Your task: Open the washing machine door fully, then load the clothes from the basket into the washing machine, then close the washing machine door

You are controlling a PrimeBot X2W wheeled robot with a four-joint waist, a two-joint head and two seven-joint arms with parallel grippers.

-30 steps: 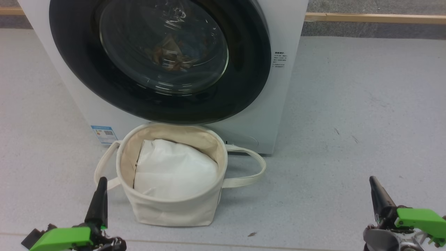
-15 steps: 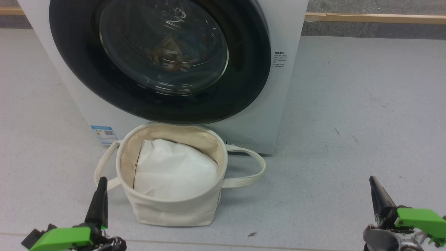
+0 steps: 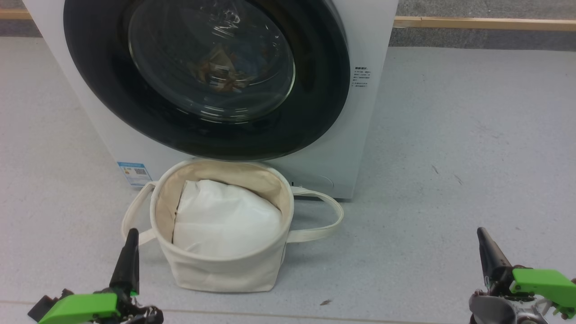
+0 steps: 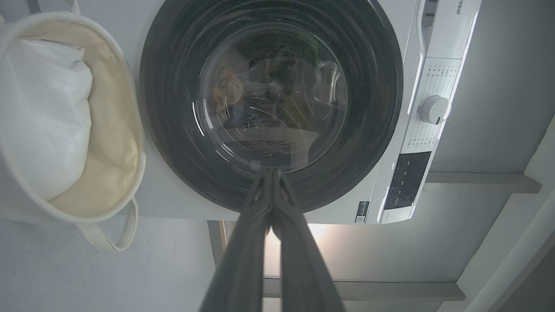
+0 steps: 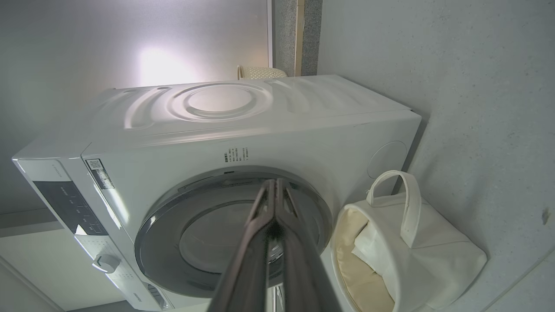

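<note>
- The washing machine door (image 3: 207,76) lies closed against the washing machine (image 3: 371,135), and the clothes (image 3: 220,74) show dimly behind its glass.
- The basket (image 3: 225,274) stands on the floor (image 3: 450,157) just before the machine, holding a white lump (image 3: 225,220).
- The left gripper (image 3: 131,238) and the right gripper (image 3: 483,238) each have their fingers pressed together, empty.

Our left pincer (image 3: 132,234) sits at the lower left of the head view, closed. Its dark fingers (image 3: 126,265) are pressed into one slim spike that points up and leans a little inward. Behind it we see the green housing (image 3: 78,307) of our left wrist. Our right pincer (image 3: 480,233) mirrors it at the lower right, likewise closed and leaning inward, with its own green cover (image 3: 542,281) and a bit of bare metal (image 3: 490,310) beneath. In both wrist views the finger pairs meet at the tips, holding nothing.
</note>
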